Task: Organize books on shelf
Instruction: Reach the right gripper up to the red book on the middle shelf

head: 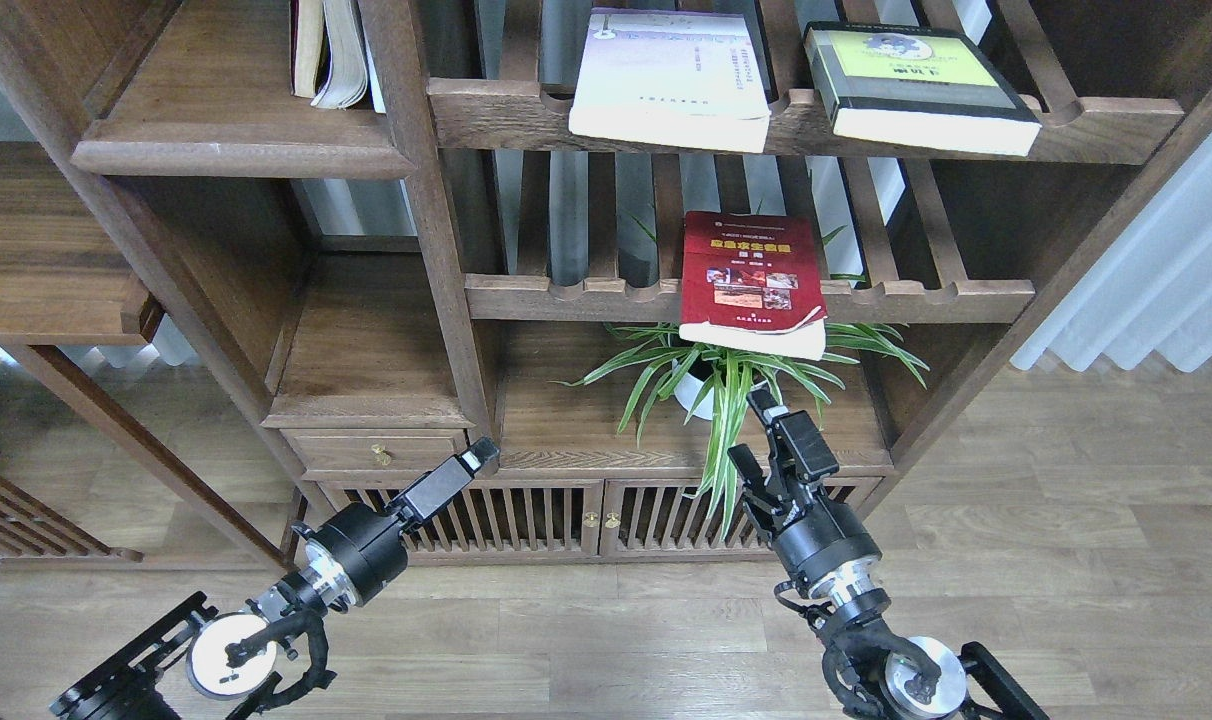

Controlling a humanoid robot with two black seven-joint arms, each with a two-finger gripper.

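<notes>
Bookcase (446,300) of dark wood fills most of what I can see, with the solid flat shelf (236,150) at about ten o'clock, where a couple of books (328,50) already stand upright against the post. The three loose paperbacks lie flat on the slatted racks instead. The thick yellow-green and black book (916,90) sits at one o'clock on the upper rack (806,125), its white page edge jutting past the rail; it looks the heaviest and stiffest, best taken across that overhanging fore-edge. Just beside it at twelve o'clock is the pale white book (671,85), thinner, likely to flex if pinched at a corner. Near the centre, on the lower rack (746,298), lies the dark red book (751,275), its bottom edge hanging over the rail with the cover curling up; that soft cover could slip or tear, so I'd take the whole block of pages at the overhang. Below it a spider plant (736,375) spreads its leaves. The right gripper (766,415) reaches up among those leaves at five o'clock, empty, but I cannot tell how far its fingers are parted. The left gripper (481,455), at seven o'clock near the small drawer (378,452), holds nothing; its opening I cannot judge either.
</notes>
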